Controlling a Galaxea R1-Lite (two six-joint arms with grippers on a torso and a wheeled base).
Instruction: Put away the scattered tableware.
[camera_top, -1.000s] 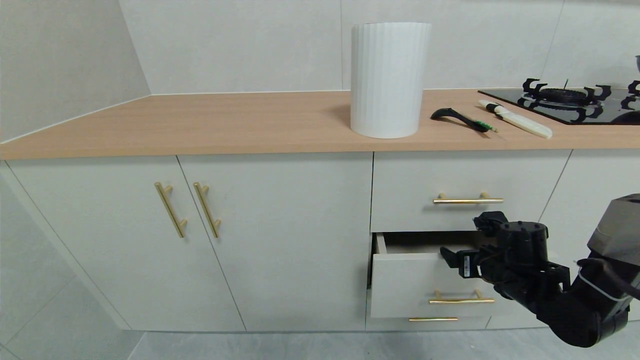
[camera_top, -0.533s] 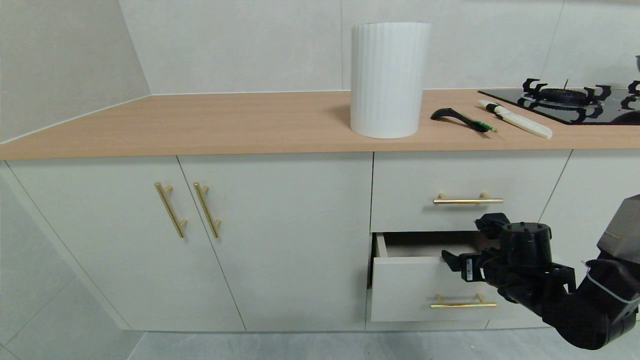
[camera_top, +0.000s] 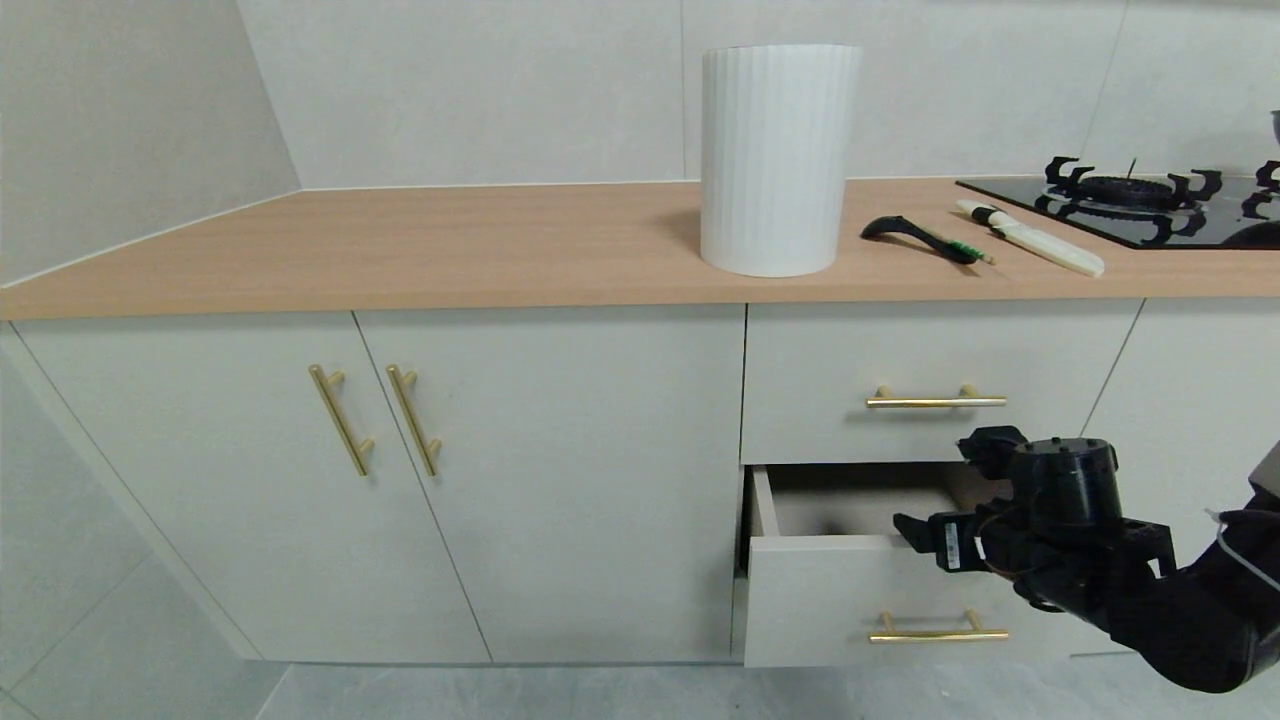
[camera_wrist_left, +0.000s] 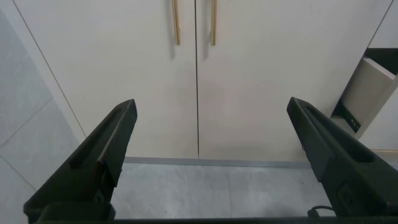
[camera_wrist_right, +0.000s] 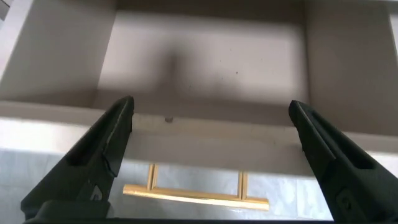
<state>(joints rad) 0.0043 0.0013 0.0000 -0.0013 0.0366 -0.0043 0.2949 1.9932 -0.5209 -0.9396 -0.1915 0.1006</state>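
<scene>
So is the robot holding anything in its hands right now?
No. The left gripper and the right gripper are both open and empty; the right one is by the open drawer.

No writing, number or sign can be read anywhere in the kitchen. A small pale sticker (camera_top: 951, 546) sits on the side of the right gripper (camera_top: 935, 483), which is at the front edge of the open drawer (camera_top: 810, 600); its marks are too small to make out.
</scene>
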